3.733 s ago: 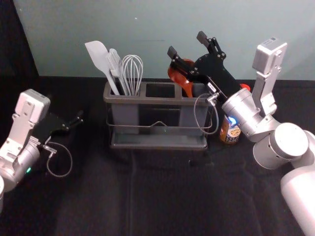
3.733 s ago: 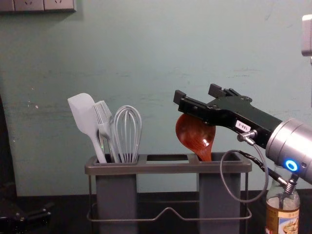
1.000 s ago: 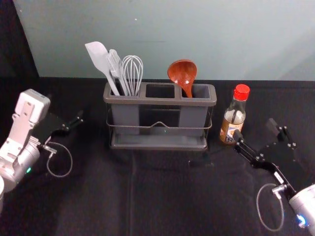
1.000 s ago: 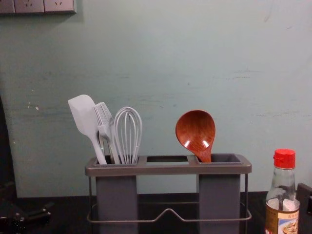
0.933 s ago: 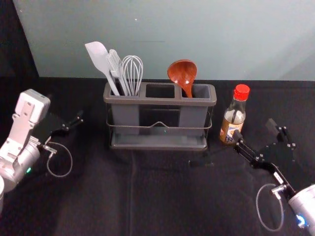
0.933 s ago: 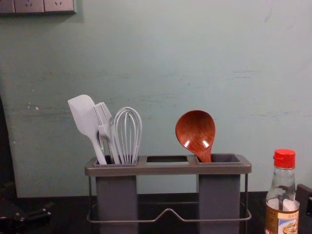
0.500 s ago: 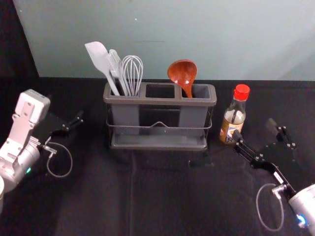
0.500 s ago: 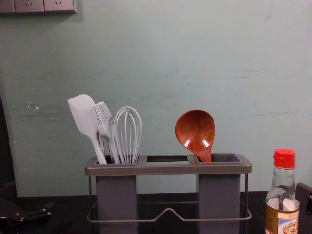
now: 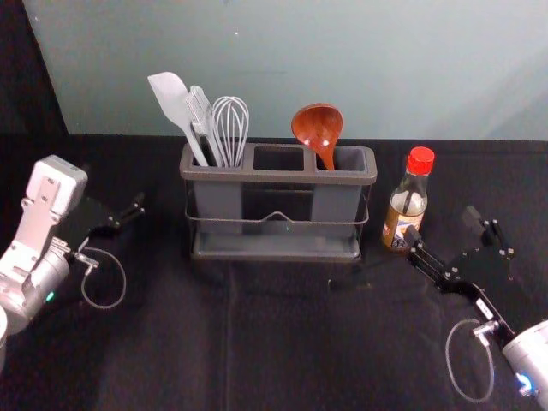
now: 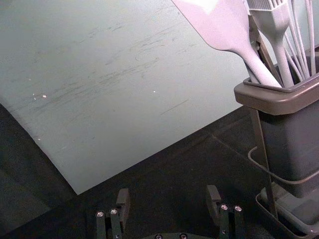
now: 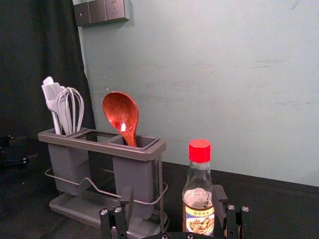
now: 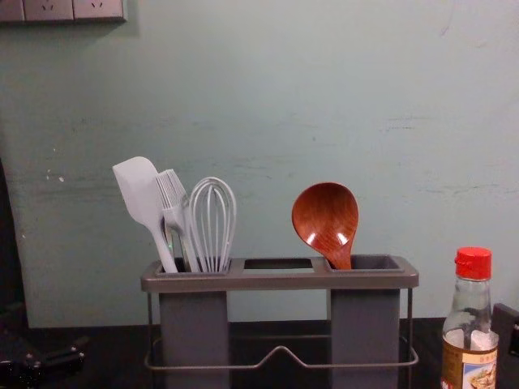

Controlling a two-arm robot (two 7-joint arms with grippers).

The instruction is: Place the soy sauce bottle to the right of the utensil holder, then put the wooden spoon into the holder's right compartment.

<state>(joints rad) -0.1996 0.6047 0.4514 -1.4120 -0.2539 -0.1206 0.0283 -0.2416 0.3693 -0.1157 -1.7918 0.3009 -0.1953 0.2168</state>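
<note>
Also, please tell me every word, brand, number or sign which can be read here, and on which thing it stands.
None can be quoted with certainty.
Label of the soy sauce bottle: a line of small Chinese characters above a food picture, too small to read surely.
White sticker on the right gripper: too small to read.
Utensil holder: no lettering visible.

Spoon (image 9: 318, 126)—glossy wood | bottle (image 9: 408, 204)—clear, shiny | tablecloth (image 9: 291, 334)—matt, creased cloth
</note>
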